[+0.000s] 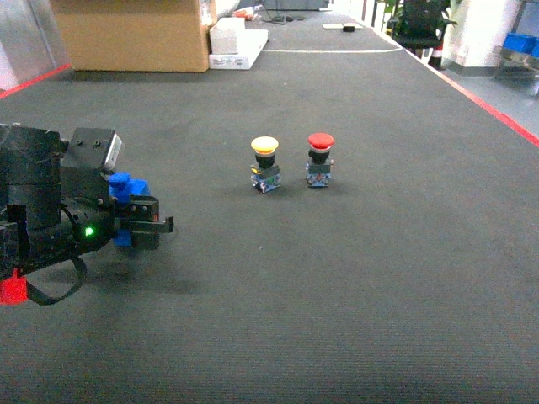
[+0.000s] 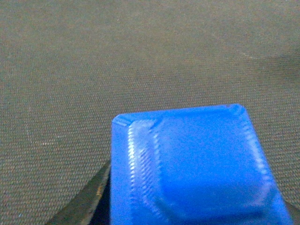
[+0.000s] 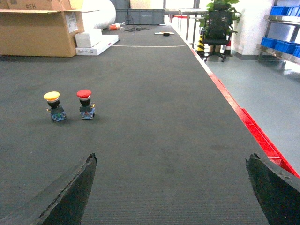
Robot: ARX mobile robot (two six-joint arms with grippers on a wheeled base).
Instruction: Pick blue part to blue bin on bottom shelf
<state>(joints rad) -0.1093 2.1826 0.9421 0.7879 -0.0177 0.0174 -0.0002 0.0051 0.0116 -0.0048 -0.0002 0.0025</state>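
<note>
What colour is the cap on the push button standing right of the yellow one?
Red cap, clearest in the head view.

The part [image 2: 197,168] was bright blue, finely ribbed. The mat [image 1: 337,278] was dark grey, woven, edged in red at three o'clock. Two buttons stood at twelve o'clock, one yellow-capped [image 1: 264,145], one red-capped [image 1: 320,140]. The box [image 1: 135,34] was tan.
</note>
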